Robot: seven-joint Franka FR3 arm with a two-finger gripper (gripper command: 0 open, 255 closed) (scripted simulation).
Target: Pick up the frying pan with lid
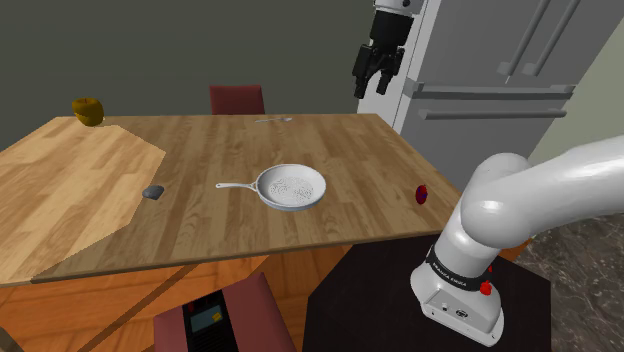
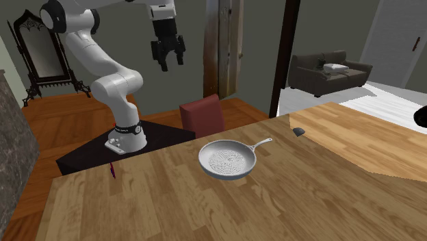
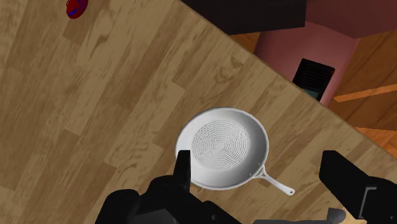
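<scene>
A broad wooden counter (image 1: 200,150) carries the work, with a tall grey refrigerator (image 1: 500,70) behind its far corner at about two o'clock in the shoulder view. The white arm (image 1: 530,200) rises from its stand at that view's five o'clock and reaches high over the counter. A dark red chair (image 1: 237,98) is drawn up at the far edge, at twelve o'clock.

The frying pan (image 1: 291,187), pale grey-white with a ringed base, sits flat near the counter's middle, its thin handle pointing to nine o'clock in the shoulder view and to about two o'clock in the second exterior view. No lid can be seen on it.

The black hand (image 1: 372,85) hangs well above the counter, at about one o'clock from the pan in the shoulder view, its fingers spread apart and gripping nothing. From the wrist, the pan lies far below, in line with the gap between the fingers.

Smaller items are scattered well clear of the pan: a yellow object (image 1: 88,110) at the ten o'clock corner, a small grey lump (image 1: 153,192) at nine o'clock past the handle tip, and a tiny red thing (image 1: 421,194) at three o'clock near the counter's edge.

The job looks barely begun. The pan is untouched, and the descent, the grip and the lift all remain.
</scene>
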